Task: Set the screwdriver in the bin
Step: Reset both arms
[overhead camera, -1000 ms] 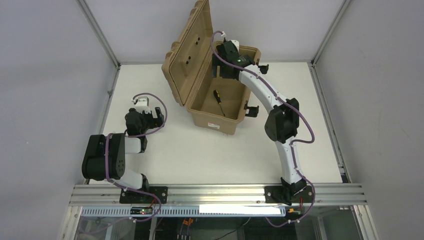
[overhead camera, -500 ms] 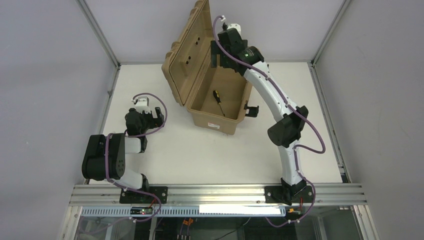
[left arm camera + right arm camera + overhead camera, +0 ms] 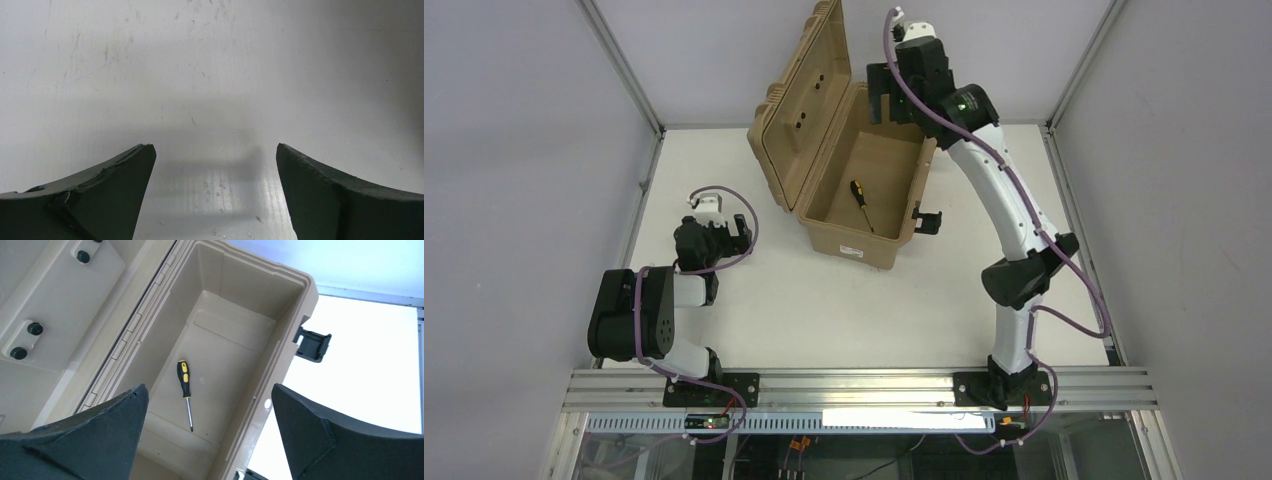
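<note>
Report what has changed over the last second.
The right arm lifted up and away from the far end of the bin, its elbow swinging outward. Its fingers are open and hold nothing. Nothing was gripped or let go. The screwdriver stayed flat on the bin floor, the lid stayed open, and the left arm did not move.

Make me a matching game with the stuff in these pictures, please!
Things:
1. screwdriver
2. lid
3. left gripper
4. right gripper

Where or how:
A. open, above the bin
B. lying on the bin's floor
C. swung open
D. open, over the white table

Pairs: 1-B, 2-C, 3-D, 4-A
</note>
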